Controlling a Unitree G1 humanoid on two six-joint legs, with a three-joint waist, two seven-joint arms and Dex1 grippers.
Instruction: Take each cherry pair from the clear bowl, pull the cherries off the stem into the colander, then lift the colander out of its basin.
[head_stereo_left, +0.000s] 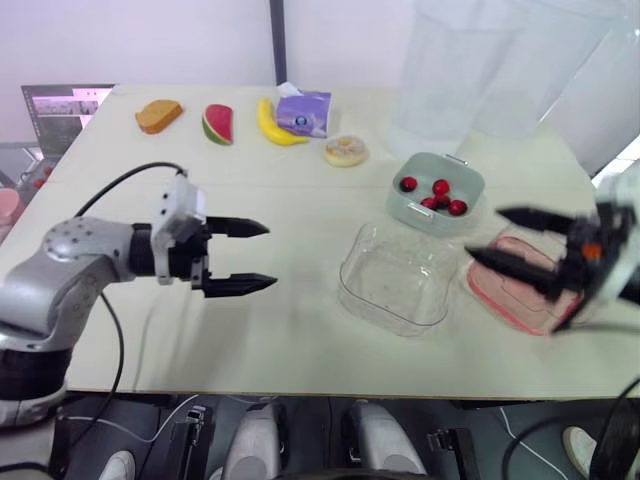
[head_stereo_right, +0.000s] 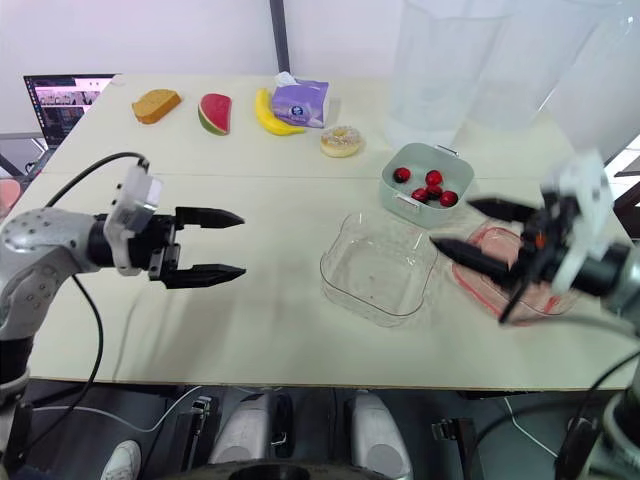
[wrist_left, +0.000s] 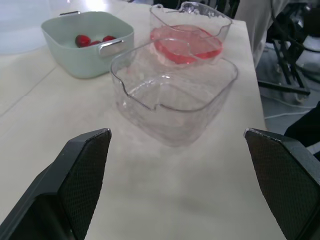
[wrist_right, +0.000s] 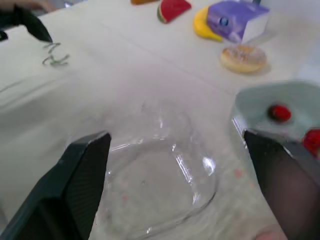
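Note:
The clear bowl stands right of the table's middle, and I see no cherries in it. Behind it sits the mint-green colander in its basin, holding several red cherries. My left gripper hovers open over the table well to the left of the bowl, its fingers pointing at it. My right gripper is open just right of the bowl, above its right rim, holding nothing. A few thin curled stems lie on the table near the left gripper's fingertip.
A clear container with a pink base sits to the right of the bowl, under my right arm. Bread, a watermelon slice, a banana, a purple tissue pack and a donut line the back. Tall clear bins stand back right.

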